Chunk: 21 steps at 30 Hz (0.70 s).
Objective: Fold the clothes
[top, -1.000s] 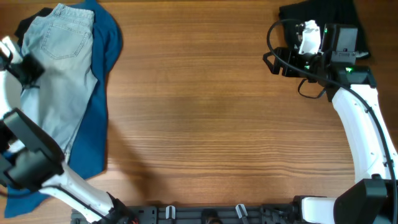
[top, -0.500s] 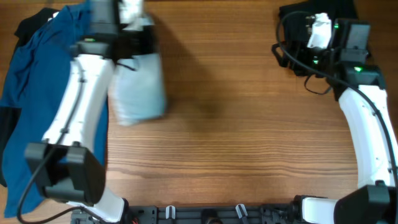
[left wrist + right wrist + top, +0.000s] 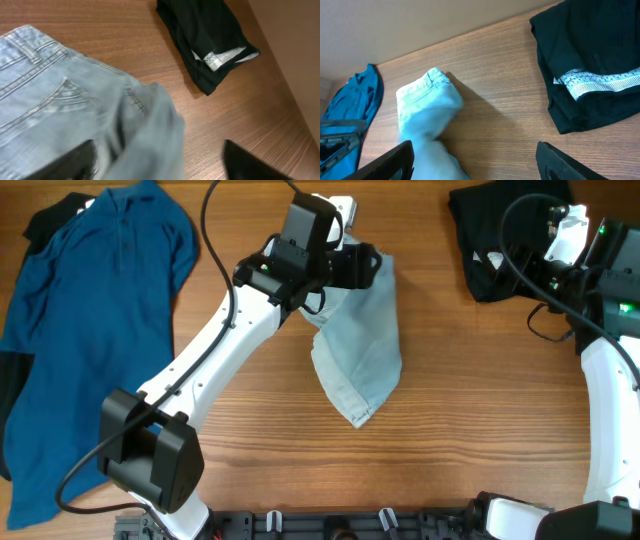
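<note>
The pale denim shorts (image 3: 365, 340) hang crumpled in the table's middle, from the top down to a cuff near the centre. My left gripper (image 3: 365, 265) is at their upper end. In the left wrist view its fingers (image 3: 240, 160) stand wide apart, open, with loose denim (image 3: 75, 100) draped between them and over the left one. My right gripper (image 3: 550, 245) hovers open at the far right, beside the folded black garment (image 3: 495, 240). In the right wrist view bare wood and part of the shorts lie between its jaws, and the rest of the shorts (image 3: 425, 100) shows to the left.
A deep-blue collared shirt (image 3: 90, 330) is spread flat at the far left, over a black garment (image 3: 50, 220) that peeks out at its top corner. The black garment (image 3: 590, 65) at the right shows a white patterned band. The table's back edge meets a wall.
My left arm swung from the left pile to the table's middle with the shorts, and its jaws have come apart. The blue shirt is now uncovered. My right gripper drifted right.
</note>
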Motion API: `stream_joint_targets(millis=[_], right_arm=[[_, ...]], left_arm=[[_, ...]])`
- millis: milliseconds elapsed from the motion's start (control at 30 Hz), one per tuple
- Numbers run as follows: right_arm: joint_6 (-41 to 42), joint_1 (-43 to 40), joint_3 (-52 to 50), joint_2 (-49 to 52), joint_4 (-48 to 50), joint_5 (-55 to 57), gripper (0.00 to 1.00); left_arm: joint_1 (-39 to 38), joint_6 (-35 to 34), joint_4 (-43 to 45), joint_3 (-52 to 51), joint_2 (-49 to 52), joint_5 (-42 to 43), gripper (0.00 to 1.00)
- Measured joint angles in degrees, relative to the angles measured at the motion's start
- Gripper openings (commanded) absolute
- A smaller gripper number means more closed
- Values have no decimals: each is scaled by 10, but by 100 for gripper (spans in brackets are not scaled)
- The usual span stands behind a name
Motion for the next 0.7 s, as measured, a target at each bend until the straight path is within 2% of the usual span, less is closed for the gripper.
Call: stream_joint_targets(millis=[133,233,300,500,700], right_arm=[[0,0,0,0,-10,-10,79],[-1,7,0,0,-15,-15,78],[-8,35,0,0,-19,-12,78],[0,215,3,39,-19,74,78],[77,353,3,128,16,206,78]], left_arm=[[13,-3,-16,0,-1,-1,100],[63,-3,-50,0,-21,-2,100],[131,-3,-90,1,-53,-7,100],[273,-3,-184,2,-69,-18,100],[377,-3,-216,2,-69,-26,100]])
